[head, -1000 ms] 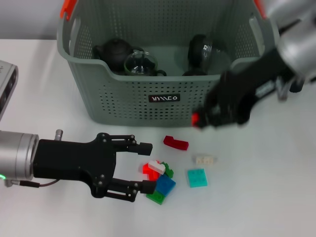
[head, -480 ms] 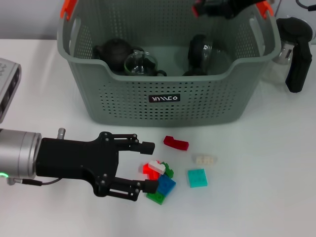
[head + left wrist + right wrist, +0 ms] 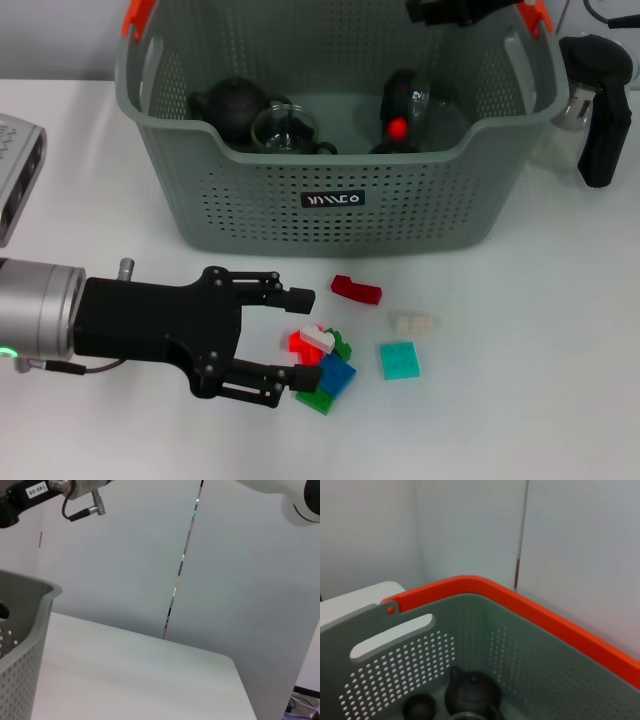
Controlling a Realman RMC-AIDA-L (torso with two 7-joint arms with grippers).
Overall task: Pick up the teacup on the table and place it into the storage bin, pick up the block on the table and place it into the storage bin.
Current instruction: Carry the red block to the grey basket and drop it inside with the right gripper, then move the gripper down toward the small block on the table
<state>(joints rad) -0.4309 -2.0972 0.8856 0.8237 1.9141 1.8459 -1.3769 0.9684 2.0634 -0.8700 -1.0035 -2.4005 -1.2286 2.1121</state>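
The storage bin (image 3: 330, 200) holds one dark teapot (image 3: 228, 105), one glass cup (image 3: 283, 130), one black cup (image 3: 405, 100) and one red block (image 3: 398, 128). The left gripper (image 3: 302, 338), fingers spread, is held well above the table. The right gripper (image 3: 450, 10) is over the bin; its fingers are open, though I cannot tell how far.

Left arm: reaches in from the left side, wrist level.
Left gripper (image 3: 303, 337): fingers (image 3: 283, 294) spread wide, pointing right.
Right gripper (image 3: 450, 10): raised at the far edge, mostly cropped.
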